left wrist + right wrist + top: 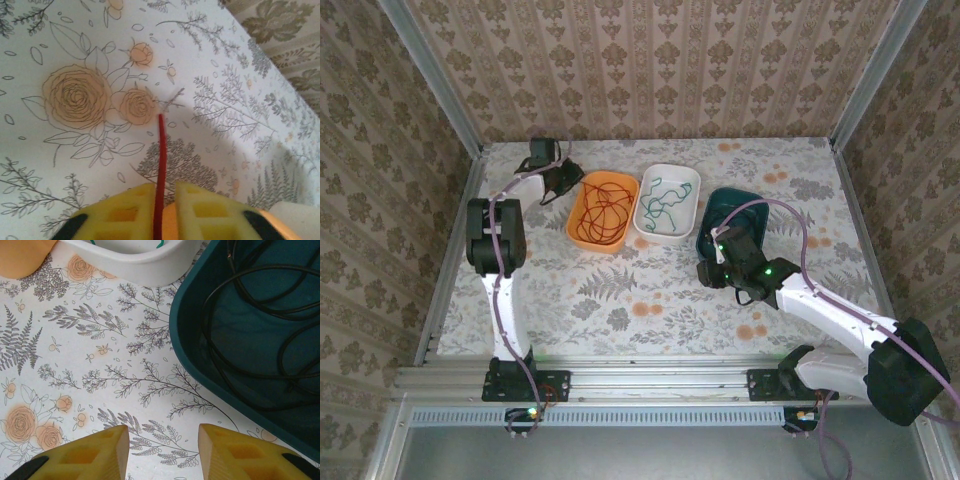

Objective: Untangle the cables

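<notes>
A red cable (603, 208) lies coiled in the orange tray (576, 226). A green cable (667, 200) is in the white tray (691, 187), and a black cable (260, 315) loops in the teal tray (190, 340). My left gripper (558, 180) is at the orange tray's far left side, over the table. Its yellow fingers (125, 210) are shut on a straight end of the red cable (160, 150), which sticks out past the tips. My right gripper (162, 435) is open over bare table just left of the teal tray (708, 232), holding nothing.
The three trays stand in a row across the table's middle back. Patterned walls with metal corner posts close in the table (650, 300) on three sides. The white tray's rim (135, 260) and the orange tray's corner (22, 255) lie ahead of my right gripper.
</notes>
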